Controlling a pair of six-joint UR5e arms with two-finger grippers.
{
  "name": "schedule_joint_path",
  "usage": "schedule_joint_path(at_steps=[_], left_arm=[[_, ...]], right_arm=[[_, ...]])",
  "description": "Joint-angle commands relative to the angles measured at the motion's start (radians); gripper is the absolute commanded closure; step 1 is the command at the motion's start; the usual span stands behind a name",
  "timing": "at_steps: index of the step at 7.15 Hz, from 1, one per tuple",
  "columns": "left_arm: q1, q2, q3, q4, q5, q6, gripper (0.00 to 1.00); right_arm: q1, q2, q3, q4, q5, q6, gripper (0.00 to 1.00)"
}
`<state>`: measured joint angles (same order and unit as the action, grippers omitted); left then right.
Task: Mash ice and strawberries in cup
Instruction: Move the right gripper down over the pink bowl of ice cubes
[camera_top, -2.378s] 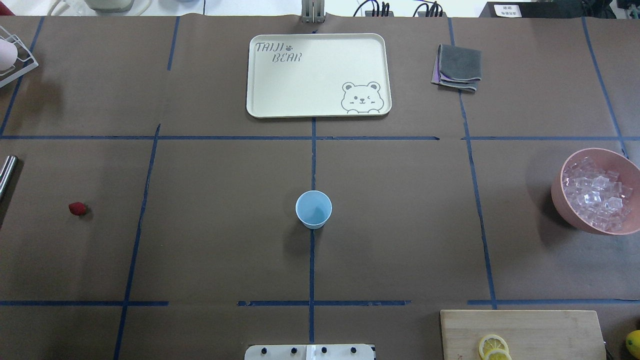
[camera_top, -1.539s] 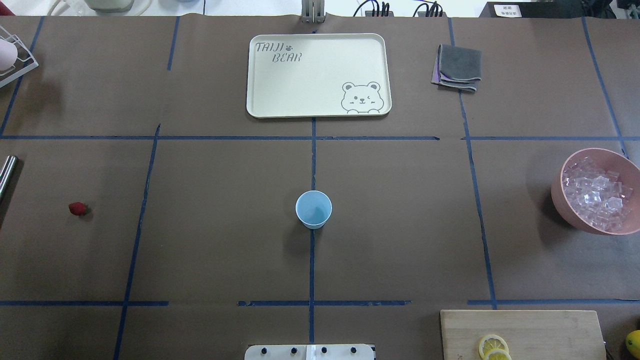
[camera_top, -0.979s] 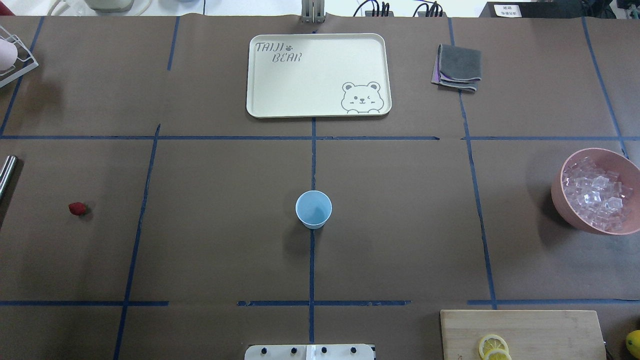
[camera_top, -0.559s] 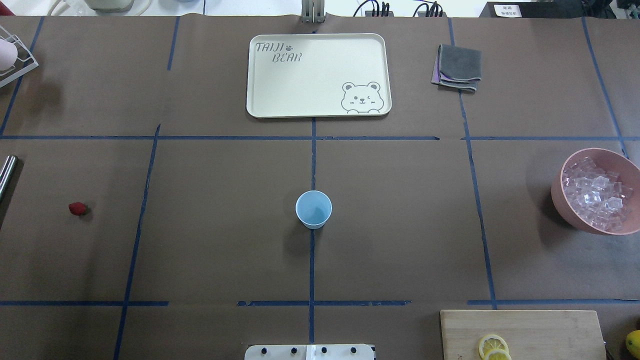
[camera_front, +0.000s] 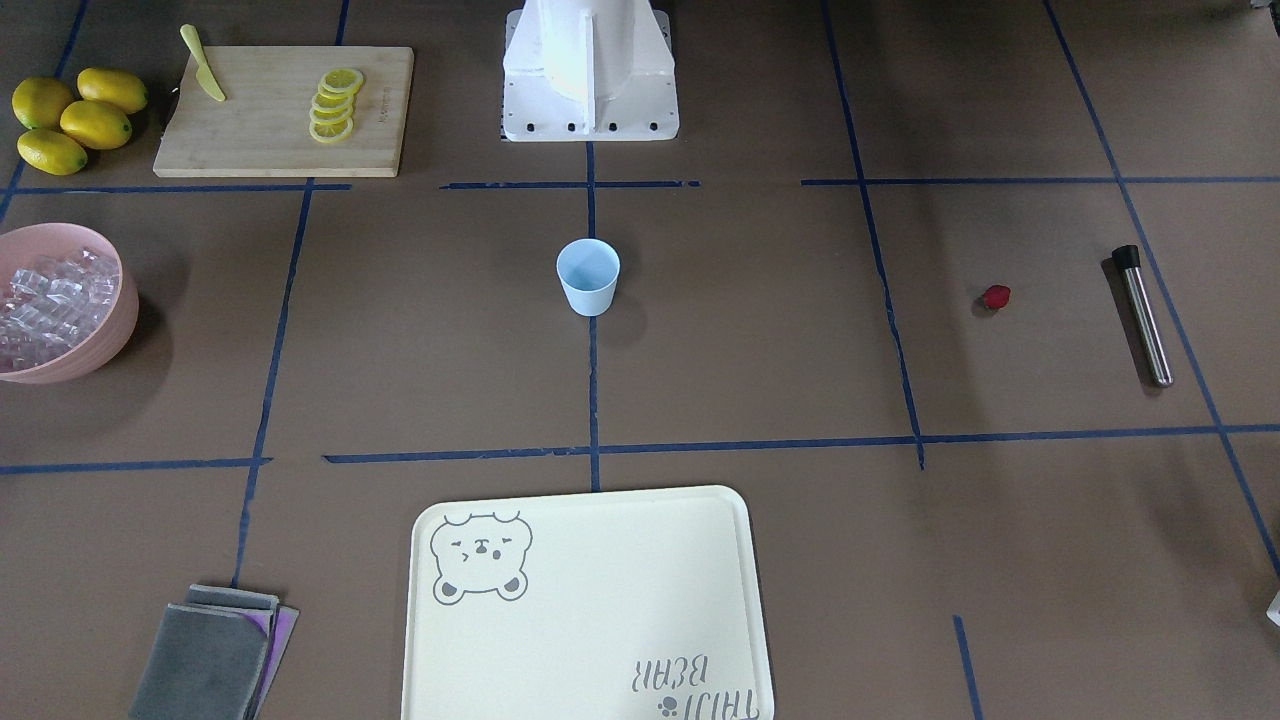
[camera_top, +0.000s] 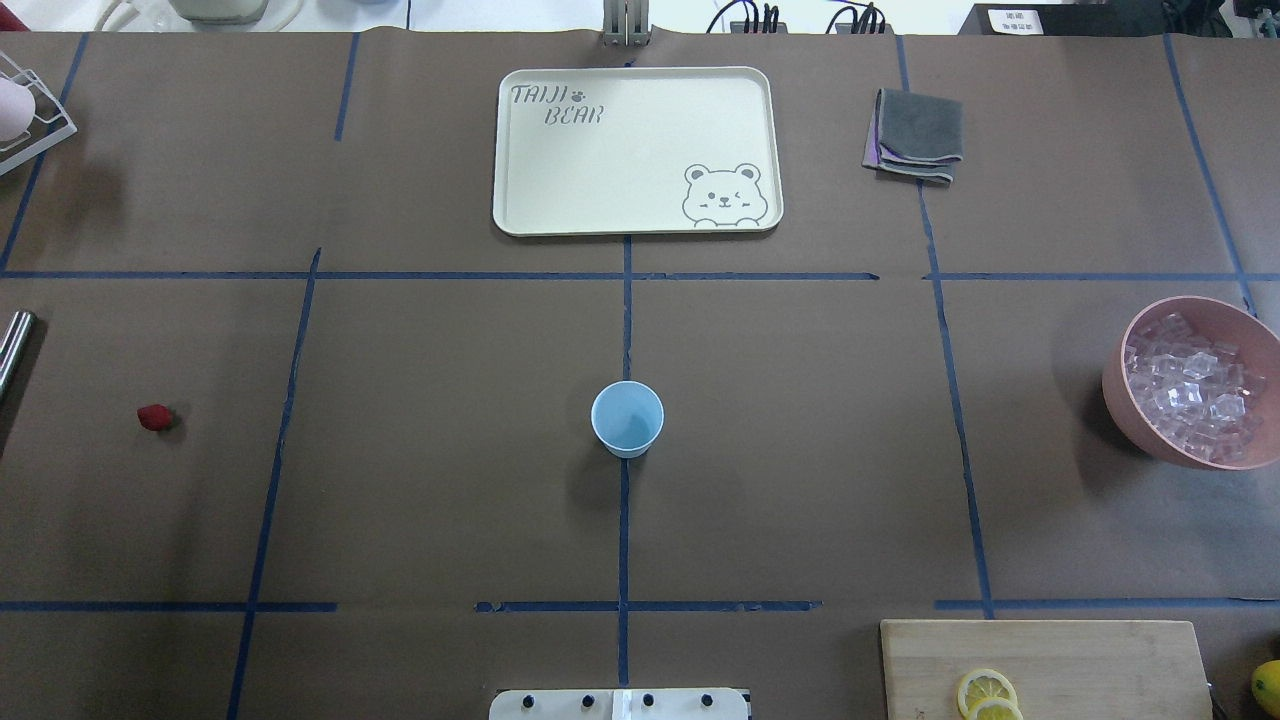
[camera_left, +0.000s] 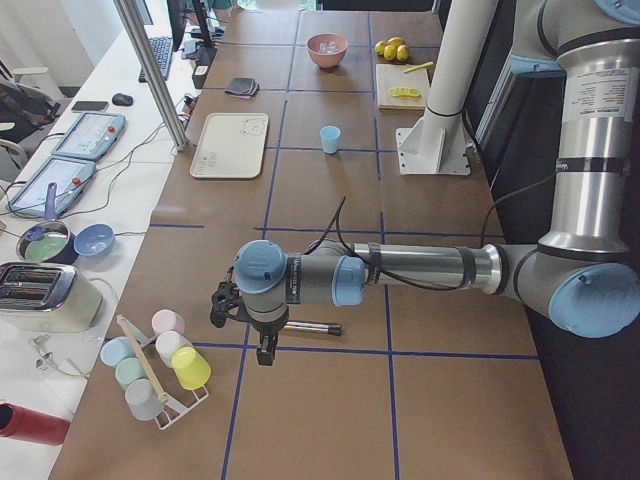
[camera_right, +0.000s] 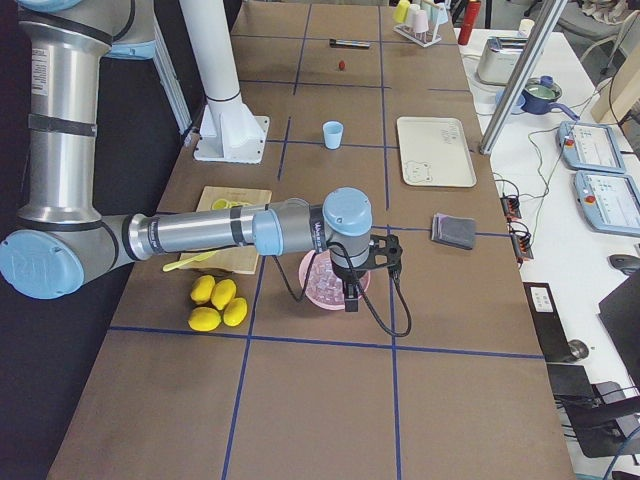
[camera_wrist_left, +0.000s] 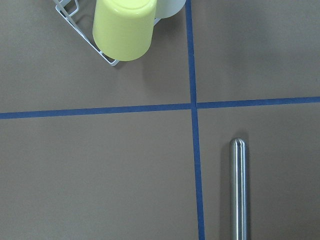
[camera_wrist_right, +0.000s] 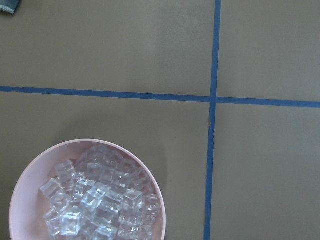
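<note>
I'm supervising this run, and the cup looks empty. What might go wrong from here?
1. The ice lies heaped in the pink bowl; glassy cubes may slip from a two-finger grip.
2. The strawberry is small and round, so it may roll when pinched.
3. The cup stands free; pressing with the steel muddler could tip it.

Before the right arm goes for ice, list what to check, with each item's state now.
1. Cup upright, nothing inside: ok.
2. Ice heaped in the bowl: ok.
3. Right gripper above the bowl: ok.
4. Right gripper open: cannot tell.
5. Strawberry on the table, apart from the cup: ok.
6. Left gripper far from the cup: ok.
</note>
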<state>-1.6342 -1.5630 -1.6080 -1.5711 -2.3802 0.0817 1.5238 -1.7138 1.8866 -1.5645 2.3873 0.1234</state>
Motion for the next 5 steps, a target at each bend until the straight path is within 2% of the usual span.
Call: schedule_joint_path(at_steps=[1,2,3,5], left_arm=[[0.001,0.0,0.0,-0.001,-0.001,0.003,0.0],[0.001,0.0,-0.001,-0.001,-0.001,0.004,0.0],[0.001,0.0,-0.001,-0.001,-0.001,0.006,0.0],[0.001,0.0,0.0,-0.003,-0.004,0.007,0.0]], right_arm=[[-0.057,-0.059,0.068,0.006,-0.016,0.047,0.13],[-0.097,-0.09,0.066,0.023,-0.057,0.047,0.16],[-0.12,-0.122,0.066,0.047,-0.065,0.054,0.19],[-0.17,-0.136,0.062,0.086,-0.059,0.135,0.32]])
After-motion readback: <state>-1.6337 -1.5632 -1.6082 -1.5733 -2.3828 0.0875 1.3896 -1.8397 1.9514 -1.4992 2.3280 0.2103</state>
